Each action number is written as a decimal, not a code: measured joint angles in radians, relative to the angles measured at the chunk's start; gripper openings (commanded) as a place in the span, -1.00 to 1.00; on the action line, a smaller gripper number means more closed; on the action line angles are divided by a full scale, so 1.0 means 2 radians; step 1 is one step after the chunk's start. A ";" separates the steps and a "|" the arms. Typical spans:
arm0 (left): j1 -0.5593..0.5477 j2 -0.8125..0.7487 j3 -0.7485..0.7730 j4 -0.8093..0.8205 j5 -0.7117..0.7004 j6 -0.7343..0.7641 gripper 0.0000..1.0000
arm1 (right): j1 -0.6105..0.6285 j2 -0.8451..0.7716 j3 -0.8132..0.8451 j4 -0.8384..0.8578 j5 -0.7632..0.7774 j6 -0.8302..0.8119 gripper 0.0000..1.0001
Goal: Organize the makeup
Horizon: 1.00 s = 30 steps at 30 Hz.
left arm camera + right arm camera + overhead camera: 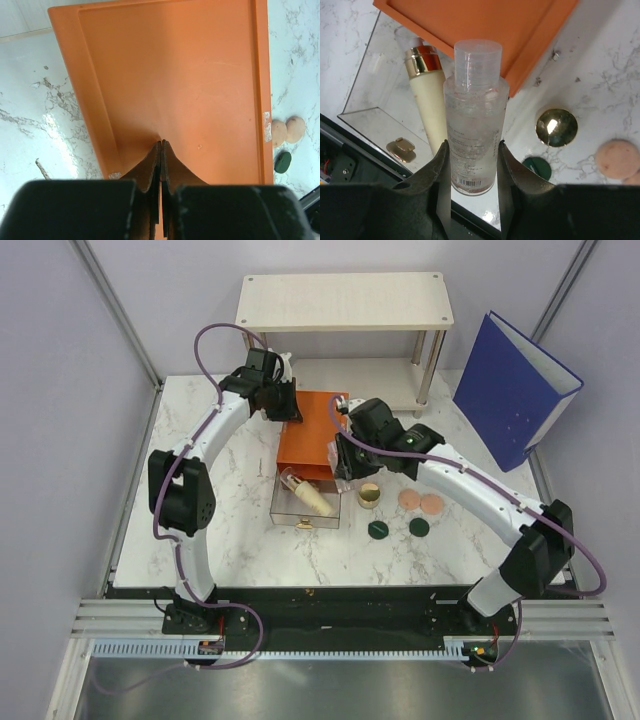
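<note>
Nearest the lens in the right wrist view: the black right fingers, clenched on the lower body of a clear plastic bottle with a clear cap. Long axis of the bottle in line with the fingers, cap end pointing away from the wrist toward the edge of the flat orange box of drawers, barcode end down between the pads. Held over the right end of an open clear acrylic drawer with a small gold knob.

Inside that drawer, just left of the bottle: a cream tube with a gold collar, lying flat, capped end toward the orange box and taking up the floor beside the bottle.

Right of the bottle on the white marble counter: a round gold compact, a dark green disc partly hidden behind one finger, and a peach-pink disc. From above, a second dark green disc set apart from the first, and a second peach-pink disc touching its twin.

Left fingers pressed together on nothing, tips at the top panel of the orange box.

At the far right, a big blue binder standing on the counter.
</note>
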 measured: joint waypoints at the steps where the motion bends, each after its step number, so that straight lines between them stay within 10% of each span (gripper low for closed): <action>1: 0.000 -0.001 -0.001 0.001 -0.001 0.000 -0.96 | 0.003 0.007 0.004 0.005 -0.005 -0.001 -1.00; 18: 0.000 -0.001 -0.001 0.002 -0.005 0.000 -0.96 | 0.042 0.072 0.047 0.029 -0.034 -0.017 -0.92; 30: 0.000 -0.001 -0.001 0.002 -0.005 0.001 -0.96 | 0.043 0.072 0.029 0.027 0.002 -0.017 0.18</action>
